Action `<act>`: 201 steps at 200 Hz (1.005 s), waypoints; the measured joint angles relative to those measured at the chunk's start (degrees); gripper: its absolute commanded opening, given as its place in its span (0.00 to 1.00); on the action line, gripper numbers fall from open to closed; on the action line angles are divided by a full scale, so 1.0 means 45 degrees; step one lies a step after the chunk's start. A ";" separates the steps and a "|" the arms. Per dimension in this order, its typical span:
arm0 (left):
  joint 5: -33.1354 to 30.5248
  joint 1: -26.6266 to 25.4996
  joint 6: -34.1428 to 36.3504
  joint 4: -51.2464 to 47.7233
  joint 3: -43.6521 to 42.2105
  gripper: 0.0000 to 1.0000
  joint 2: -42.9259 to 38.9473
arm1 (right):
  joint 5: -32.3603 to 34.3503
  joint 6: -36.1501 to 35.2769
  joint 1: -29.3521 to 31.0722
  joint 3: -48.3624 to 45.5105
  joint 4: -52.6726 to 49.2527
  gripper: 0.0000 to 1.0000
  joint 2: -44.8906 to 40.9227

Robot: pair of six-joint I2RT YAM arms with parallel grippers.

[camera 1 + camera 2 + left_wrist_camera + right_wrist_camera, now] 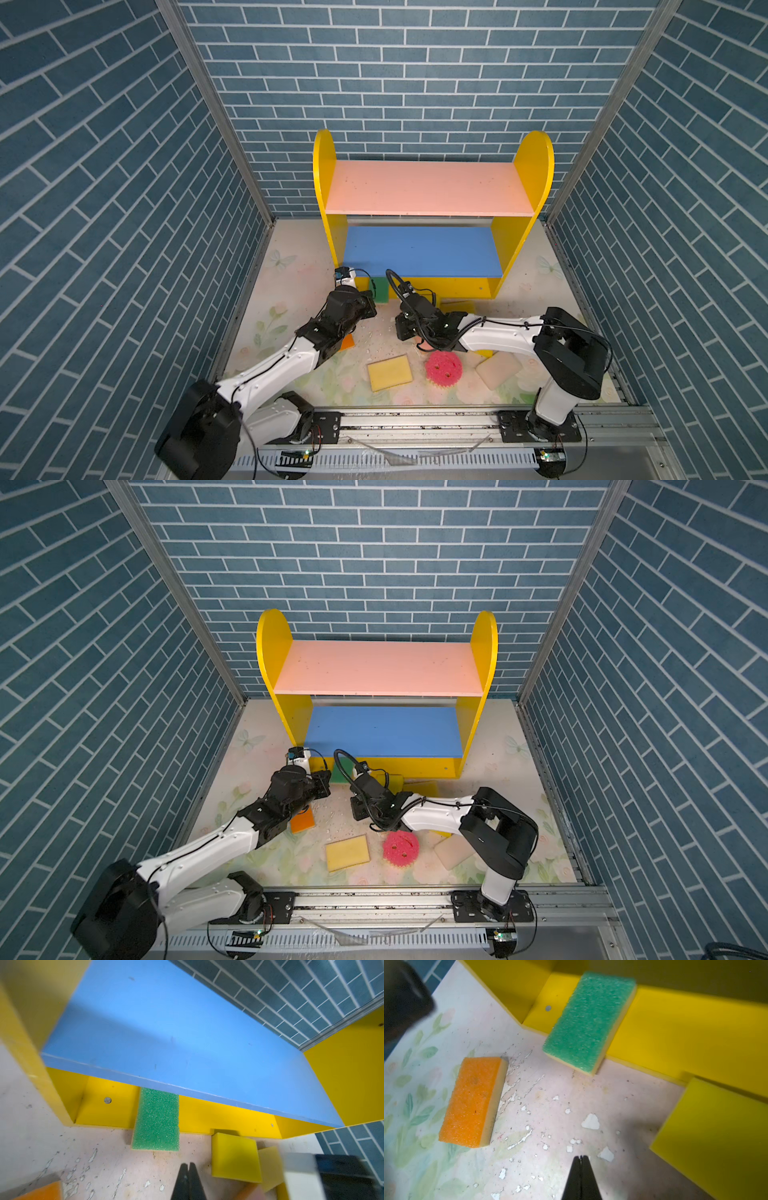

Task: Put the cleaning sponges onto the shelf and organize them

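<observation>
The left end effector (188,1166) and the right end effector (581,1158) both have their fingers pressed together and carry nothing. The left one points at the green sponge (155,1120). The right one hangs over bare tabletop (550,1095) between the orange sponge (473,1103) and a bright yellow sponge (716,1136).

The green sponge lies tilted, one end up on the yellow base (207,1113) of the shelf (324,174) and the other end on the tabletop, just below the centre of both top views. The blue board (419,251) and pink board (428,187) are bare. Lower in the frame lie a pale yellow sponge (389,372), the round pink sponge (443,369) and a cream sponge (498,370).

These look like light, soft foam that will squash under a pinch, and the rough scouring face should resist slipping. The best hold is probably across the short width at mid-length, since a corner grip would likely let the block bend or twist out.
</observation>
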 measured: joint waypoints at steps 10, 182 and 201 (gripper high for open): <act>-0.0117 0.0000 -0.0058 -0.0413 -0.0146 0.10 -0.0772 | 0.0039 -0.0287 0.0092 0.0525 -0.0291 0.00 0.0379; -0.1763 0.0029 -0.2108 -0.6421 -0.2414 0.24 -0.6217 | 0.2055 -0.3070 0.0287 0.4143 0.0287 0.00 0.4843; -0.1797 0.0029 -0.2200 -0.6800 -0.2487 0.24 -0.6649 | 0.2108 -0.3177 0.0204 0.4585 0.0515 0.00 0.5183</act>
